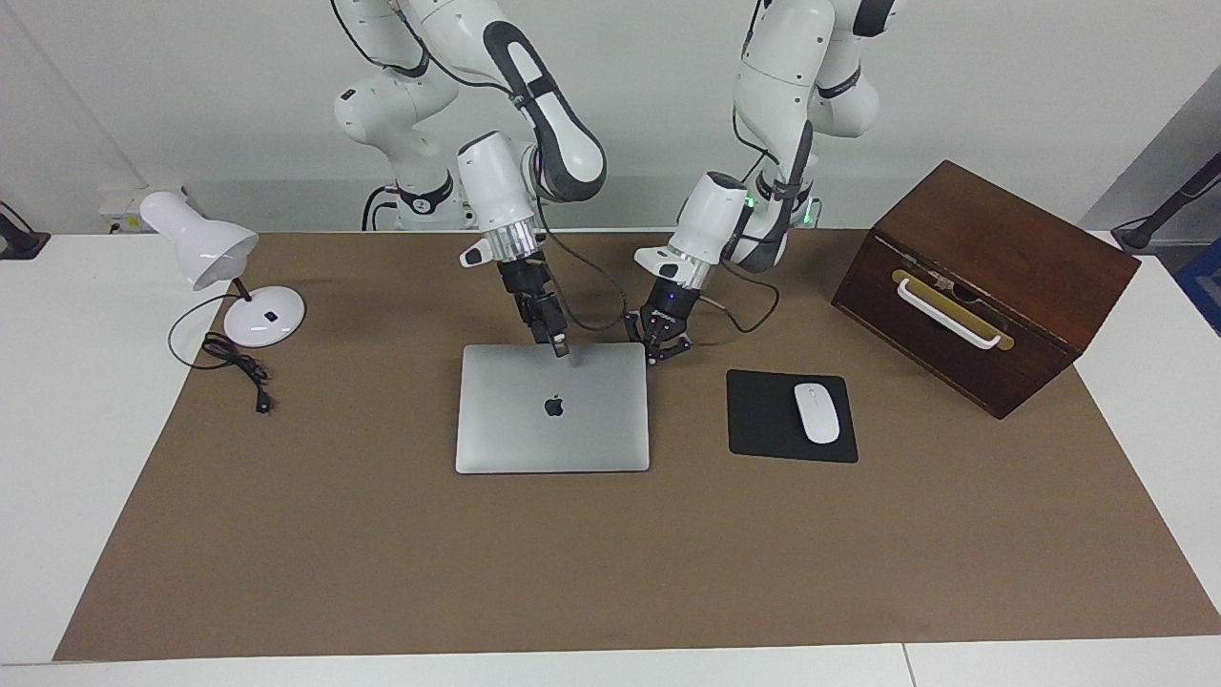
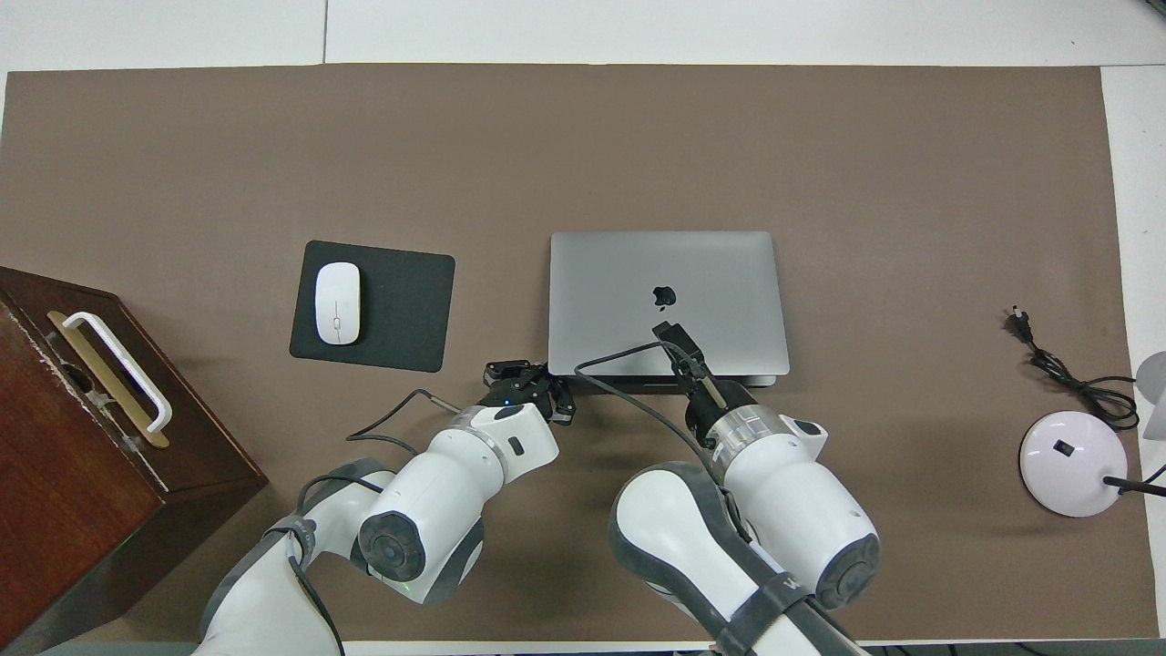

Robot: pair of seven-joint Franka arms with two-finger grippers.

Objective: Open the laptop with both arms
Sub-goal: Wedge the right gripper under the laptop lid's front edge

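Laptop (image 1: pixel 552 408) partly open. Right claw (image 1: pixel 561 347) clenched, on lid edge. Left claw (image 1: pixel 665 345) released, at corner.

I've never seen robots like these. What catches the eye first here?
Two white arms bend over a partly open silver laptop lying mid-table. The right tool is down at the lid's edge nearest the robots; the left tool, fingers spread, is at its corner. A wooden box stands at the left arm's end.

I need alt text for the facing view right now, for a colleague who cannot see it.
A closed silver laptop lies on the brown mat, with the right gripper at the middle of its edge nearest the robots and the open left gripper at that edge's corner. A mouse pad with a white mouse sits beside it.
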